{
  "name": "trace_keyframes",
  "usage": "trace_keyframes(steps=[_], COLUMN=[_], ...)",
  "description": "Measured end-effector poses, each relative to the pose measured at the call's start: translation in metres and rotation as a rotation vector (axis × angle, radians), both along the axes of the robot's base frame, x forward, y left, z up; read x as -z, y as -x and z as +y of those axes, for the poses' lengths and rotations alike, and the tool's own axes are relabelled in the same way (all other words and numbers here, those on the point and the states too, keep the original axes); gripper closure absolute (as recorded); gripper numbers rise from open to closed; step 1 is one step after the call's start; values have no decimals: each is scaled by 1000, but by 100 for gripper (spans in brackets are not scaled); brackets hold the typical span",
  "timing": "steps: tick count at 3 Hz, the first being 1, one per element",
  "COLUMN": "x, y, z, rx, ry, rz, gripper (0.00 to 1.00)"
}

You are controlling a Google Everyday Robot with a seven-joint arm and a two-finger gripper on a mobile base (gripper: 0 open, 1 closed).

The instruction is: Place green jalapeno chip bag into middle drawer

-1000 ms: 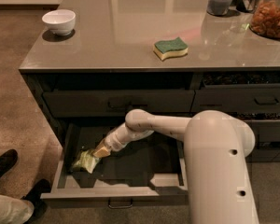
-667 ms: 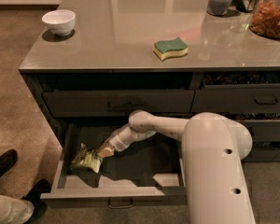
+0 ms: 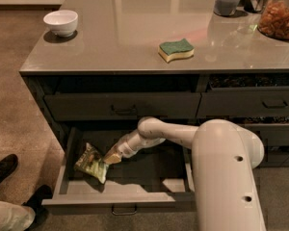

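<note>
Since the earlier frames, the gripper [image 3: 111,157] has drawn back a little toward the right of the frame, and the arm's bend has shifted right with it. The green jalapeno chip bag [image 3: 91,163] lies in much the same spot.

In the camera view, the middle drawer [image 3: 120,197] stands pulled out at the lower centre, under a closed drawer front. The bag rests on the drawer's grey floor, in its left part, close to the left wall. The arm reaches in from the right and slants down to the left, and we judge it does so to get under the worktop [image 3: 135,13] and past the closed drawer above. The gripper's tip sits at the bag's right edge, touching it or just beside it. We cannot tell whether it grips the bag or has let go.

The bag looks crumpled and lies flat or nearly flat. We read its long axis as running from the drawer's back toward its front, leaning slightly to the lower right of the frame, with one corner pointing up toward the back. Since it already sits within the tray, we judge the placing nearly done.

On the worktop, a white bowl [image 3: 60,22] stands at the upper left and a green-and-yellow sponge [image 3: 176,49] lies near the centre, both well away from the drawer.
</note>
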State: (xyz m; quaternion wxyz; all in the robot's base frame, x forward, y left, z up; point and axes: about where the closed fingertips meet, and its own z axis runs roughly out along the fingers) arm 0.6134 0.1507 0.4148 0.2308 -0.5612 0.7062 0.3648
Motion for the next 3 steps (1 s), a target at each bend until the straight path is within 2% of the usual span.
trace_keyframes(steps=[1,2,3], x=[0,0,0], y=[0,0,0], z=[0,0,0], rx=[0,0,0], ry=[0,0,0], rz=[0,0,0], gripper=[8,0,0])
